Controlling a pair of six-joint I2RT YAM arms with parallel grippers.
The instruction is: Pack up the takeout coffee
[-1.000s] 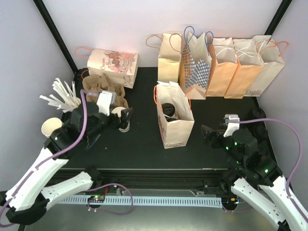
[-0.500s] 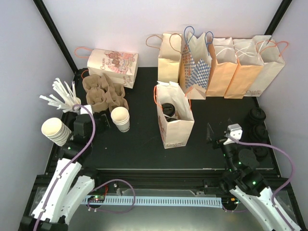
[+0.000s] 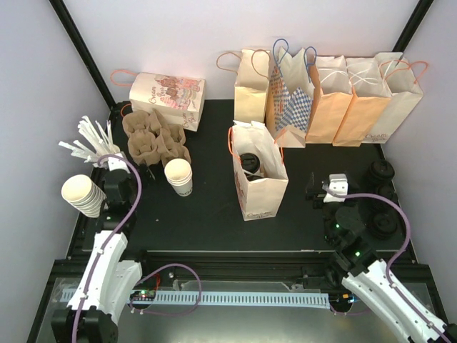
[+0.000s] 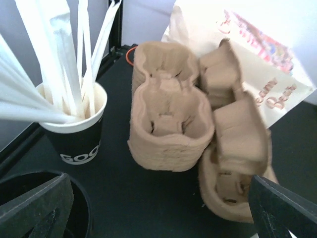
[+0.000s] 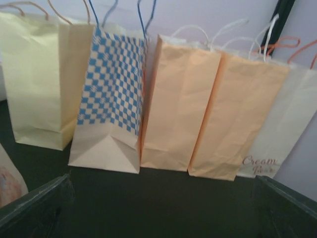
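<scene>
Left gripper (image 4: 159, 182) and right gripper (image 5: 162, 181) both gape wide, holding nothing. The takeout coffee (image 3: 250, 163) sits inside the open paper bag (image 3: 263, 191) at centre frame (black lid showing). A sideways nudge could tip that tall bag and spill it.

coffee (image 3: 250, 162) | one seen | round black lid showing, cup body hidden | upright | inside open standing bag (image 3: 261, 196) | middle of table (image 3: 207, 214)

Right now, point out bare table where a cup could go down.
Bare table lies between the cup stack and the open bag, and between the bag row and the right claw. The cup carriers and straw cup crowd the left rear corner.
</scene>
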